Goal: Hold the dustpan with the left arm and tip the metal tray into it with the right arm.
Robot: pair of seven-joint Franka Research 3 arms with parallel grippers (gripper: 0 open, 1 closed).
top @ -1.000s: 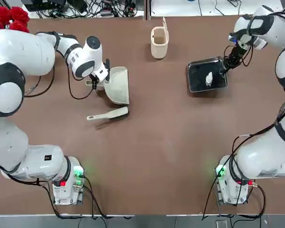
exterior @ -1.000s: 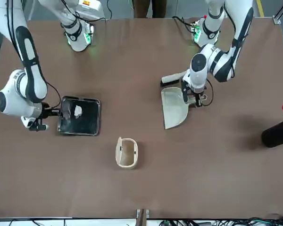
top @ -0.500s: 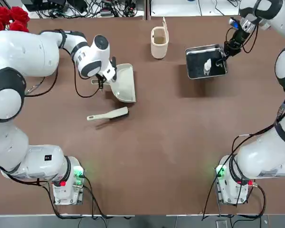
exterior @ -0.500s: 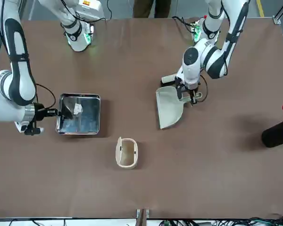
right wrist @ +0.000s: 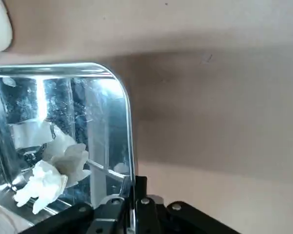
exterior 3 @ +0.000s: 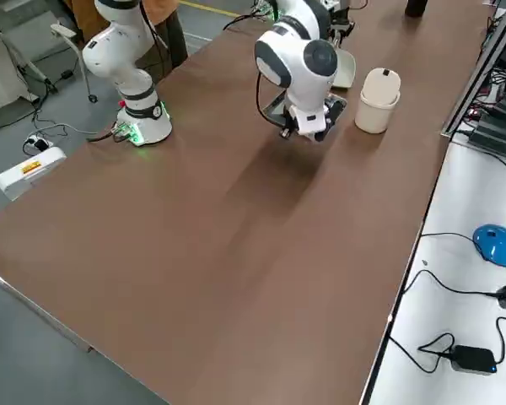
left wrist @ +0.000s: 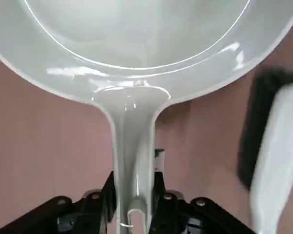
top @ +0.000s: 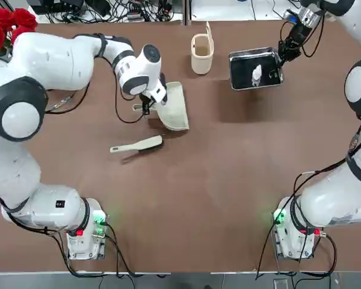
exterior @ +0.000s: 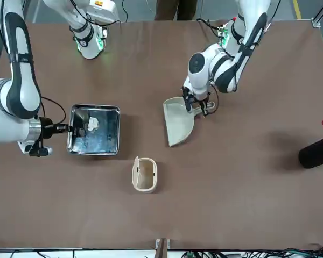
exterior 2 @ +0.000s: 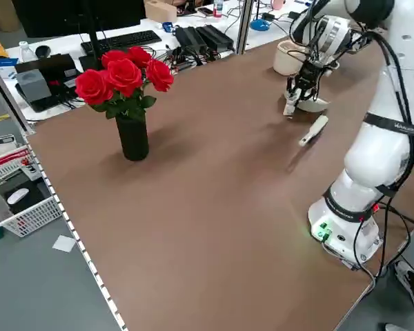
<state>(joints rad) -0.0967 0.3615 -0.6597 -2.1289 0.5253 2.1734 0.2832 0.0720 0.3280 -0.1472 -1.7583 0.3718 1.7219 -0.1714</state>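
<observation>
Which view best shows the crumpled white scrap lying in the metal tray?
The right wrist view: the crumpled white scrap lies in the metal tray, its folds plain, right beside the right gripper shut on the rim. Top and front views show only a small white lump; the right side view hides it behind the arm.

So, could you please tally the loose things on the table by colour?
Cream: 3: dustpan, brush, bin
Silver: 1: tray
White: 1: paper wad
Red and black: 1: roses in a vase
Total: 6
</observation>
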